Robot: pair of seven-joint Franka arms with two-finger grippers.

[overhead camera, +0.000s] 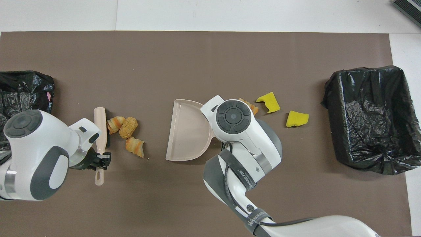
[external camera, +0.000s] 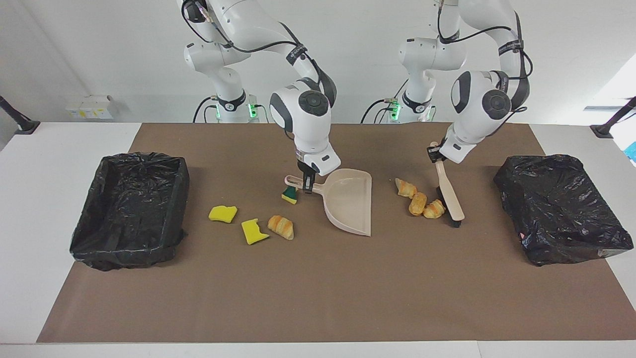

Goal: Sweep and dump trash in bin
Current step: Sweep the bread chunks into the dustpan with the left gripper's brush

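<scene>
Flaky pastry pieces, crinkled bin liner

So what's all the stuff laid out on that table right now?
Pastry pieces: two, golden-brown, clustered with a peanut beside the brush; a third lies by the yellow sponges.
Sponge chunks: two yellow, toward the right arm's end; a third with a green face by the dustpan handle.
Dustpan: one, beige, mid-table, open mouth toward the pastry cluster.
Brush: one, beige with black bristles, against the cluster.
Bins: two, lined with black bags, one at the right arm's end, one at the left arm's end.
Mat: one, brown, covering the table.
Right gripper: shut on the dustpan handle.
Left gripper: shut on the brush handle.
</scene>
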